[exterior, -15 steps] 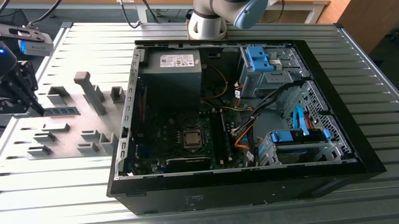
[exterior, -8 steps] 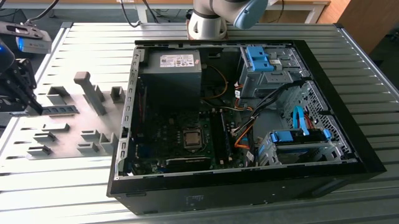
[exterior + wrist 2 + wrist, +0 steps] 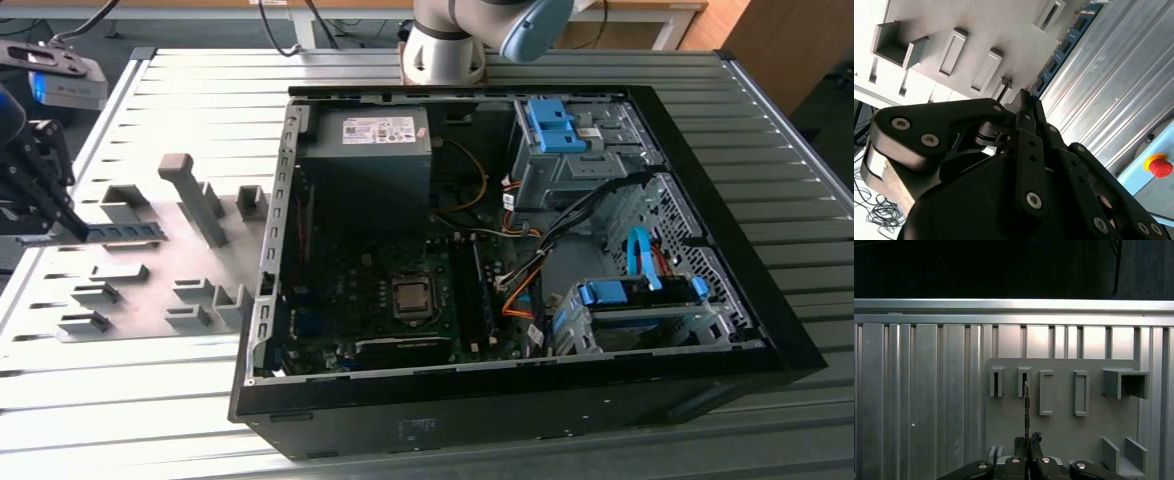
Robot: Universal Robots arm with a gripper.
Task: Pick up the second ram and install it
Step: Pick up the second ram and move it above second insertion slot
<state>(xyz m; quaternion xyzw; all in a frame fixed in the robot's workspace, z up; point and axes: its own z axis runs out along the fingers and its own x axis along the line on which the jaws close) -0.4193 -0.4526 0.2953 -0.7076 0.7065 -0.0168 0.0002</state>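
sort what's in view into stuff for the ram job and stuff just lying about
For the job:
- second ram, clamped in the pincer
- open computer case
- long black motherboard slots

Lying about:
- grey holders on their plate
- red stop button
- loose cables on the floor

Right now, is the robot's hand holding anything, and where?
Yes: the hand grips the blue-green memory stick near its middle, the ends jutting out on both sides.

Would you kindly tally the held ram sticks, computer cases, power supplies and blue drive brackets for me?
ram stick held in the hand: 1
computer case: 1
power supply: 1
blue drive brackets: 2
Total: 5
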